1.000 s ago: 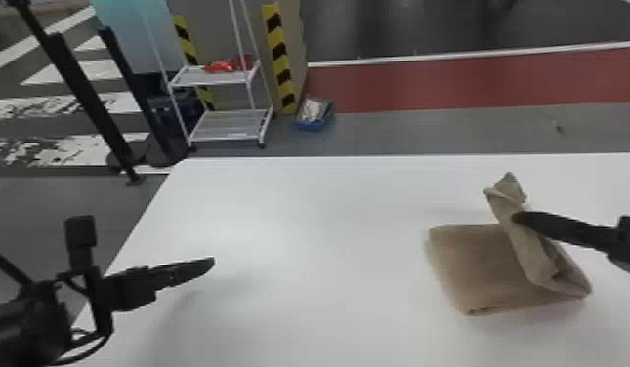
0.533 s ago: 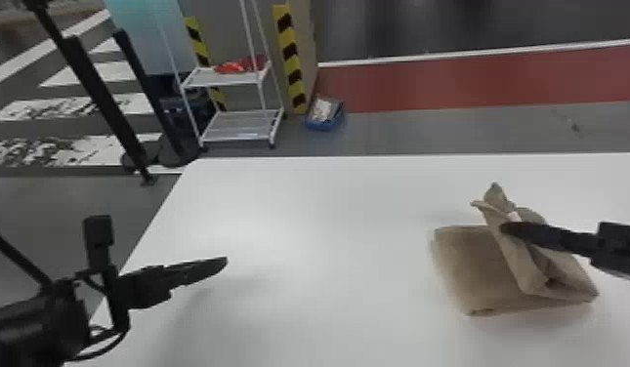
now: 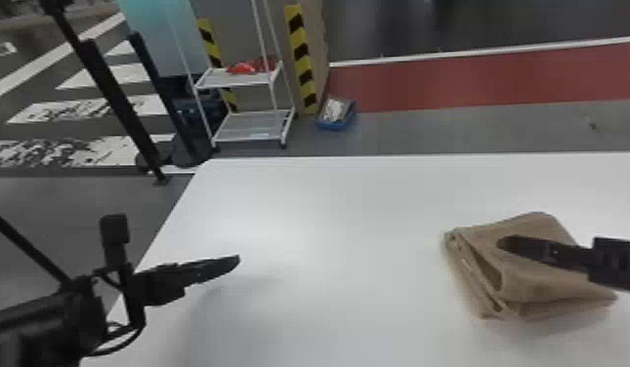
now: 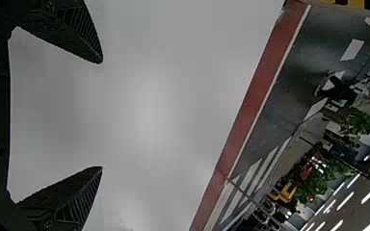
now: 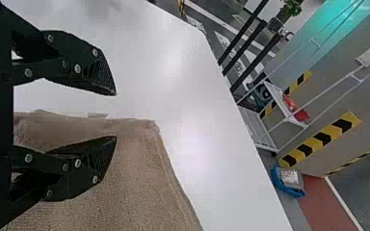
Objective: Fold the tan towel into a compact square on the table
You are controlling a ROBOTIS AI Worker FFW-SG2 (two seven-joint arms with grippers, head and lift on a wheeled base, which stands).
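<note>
The tan towel [image 3: 533, 273] lies folded in layers at the right of the white table, its left side showing loose, slightly gaping edges. Over its upper layer is my right gripper [image 3: 506, 242], coming in from the right. In the right wrist view the right gripper [image 5: 115, 115] stands open, one finger in front of the towel [image 5: 139, 178] and the other over bare tabletop. My left gripper [image 3: 238, 258] is held above the table's left part, well away from the towel. The left wrist view has the left gripper [image 4: 102, 115] open with nothing between its fingers.
The white table [image 3: 338, 219] has its far edge and slanting left edge in view. Beyond it on the floor stand a white shelf rack [image 3: 250, 132], a blue bin [image 3: 335, 114] and black posts [image 3: 118, 107].
The raised towel flap has come down onto the rest, and my right gripper has let it go. The left gripper has shifted slightly rightward in the head view.
</note>
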